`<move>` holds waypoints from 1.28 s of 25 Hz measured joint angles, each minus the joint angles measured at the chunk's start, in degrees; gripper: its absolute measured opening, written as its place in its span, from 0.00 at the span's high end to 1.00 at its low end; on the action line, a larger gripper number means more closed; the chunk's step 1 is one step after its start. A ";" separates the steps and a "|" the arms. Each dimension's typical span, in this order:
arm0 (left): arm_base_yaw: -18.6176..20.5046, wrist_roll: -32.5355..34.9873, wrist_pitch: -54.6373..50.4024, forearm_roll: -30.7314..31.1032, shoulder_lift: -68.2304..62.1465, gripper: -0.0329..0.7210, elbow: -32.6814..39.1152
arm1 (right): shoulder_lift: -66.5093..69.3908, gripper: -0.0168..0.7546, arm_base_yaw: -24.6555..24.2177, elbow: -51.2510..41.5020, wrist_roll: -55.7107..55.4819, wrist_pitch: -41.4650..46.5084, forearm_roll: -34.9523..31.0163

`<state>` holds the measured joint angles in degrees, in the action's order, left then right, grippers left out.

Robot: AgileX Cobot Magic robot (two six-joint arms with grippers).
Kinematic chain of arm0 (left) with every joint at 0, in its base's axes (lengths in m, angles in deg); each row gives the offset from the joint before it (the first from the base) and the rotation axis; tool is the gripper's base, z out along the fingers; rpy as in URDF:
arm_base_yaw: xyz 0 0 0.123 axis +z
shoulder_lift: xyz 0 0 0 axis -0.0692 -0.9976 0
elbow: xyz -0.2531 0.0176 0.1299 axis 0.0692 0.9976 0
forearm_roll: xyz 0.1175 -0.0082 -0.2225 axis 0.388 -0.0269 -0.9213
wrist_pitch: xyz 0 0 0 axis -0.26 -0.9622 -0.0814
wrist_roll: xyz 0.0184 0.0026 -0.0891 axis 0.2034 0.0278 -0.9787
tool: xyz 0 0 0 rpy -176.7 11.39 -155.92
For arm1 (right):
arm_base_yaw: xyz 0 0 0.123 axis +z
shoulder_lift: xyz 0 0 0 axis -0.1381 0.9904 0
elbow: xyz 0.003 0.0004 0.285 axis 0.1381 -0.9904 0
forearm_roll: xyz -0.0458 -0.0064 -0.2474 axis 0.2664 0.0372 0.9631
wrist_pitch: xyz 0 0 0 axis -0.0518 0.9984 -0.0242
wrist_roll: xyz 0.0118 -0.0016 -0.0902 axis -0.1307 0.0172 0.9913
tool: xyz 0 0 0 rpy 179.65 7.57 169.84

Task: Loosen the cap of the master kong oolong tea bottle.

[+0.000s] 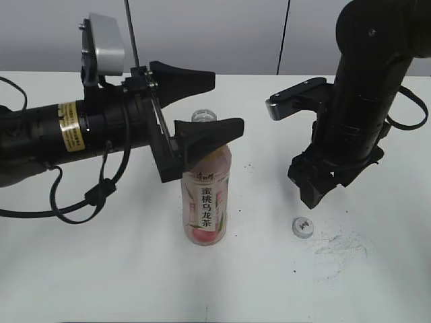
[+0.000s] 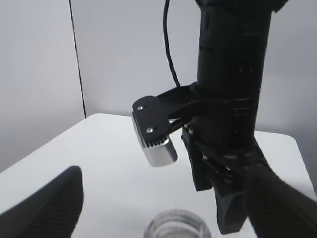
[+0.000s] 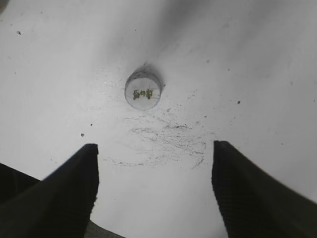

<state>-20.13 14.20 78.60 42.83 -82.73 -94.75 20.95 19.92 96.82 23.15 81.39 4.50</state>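
On the table (image 1: 101,269), the cap (image 1: 303,226) lies beside the uncapped bottle (image 1: 206,195); both tools, left (image 1: 202,101) and right (image 3: 154,193), spread, hold nothing.

The left arm lies nearly level, reaching in from nine o'clock toward the middle of the exterior view. Its end effector (image 1: 205,101) points to three o'clock with both black fingers spread wide, one above the other, gripping nothing. The right arm stands steeply at two o'clock, wrist bent downward. Its end effector (image 3: 154,191) hangs with fingers parted wide and nothing between them, tips pointing down.
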 joint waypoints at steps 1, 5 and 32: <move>0.00 -0.07 -0.39 -0.06 0.75 0.18 0.00 | 0.00 0.29 0.00 0.00 0.00 0.04 0.00; 0.00 -0.24 -2.25 -0.06 3.79 0.18 0.00 | -0.04 0.29 0.00 0.00 0.00 0.78 0.00; 0.00 -8.18 -53.34 -0.70 30.26 0.18 0.05 | -0.04 0.29 0.00 0.00 0.00 2.61 0.66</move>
<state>-20.13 6.02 25.27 42.13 -52.47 -94.70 20.90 19.92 96.82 23.15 84.01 5.16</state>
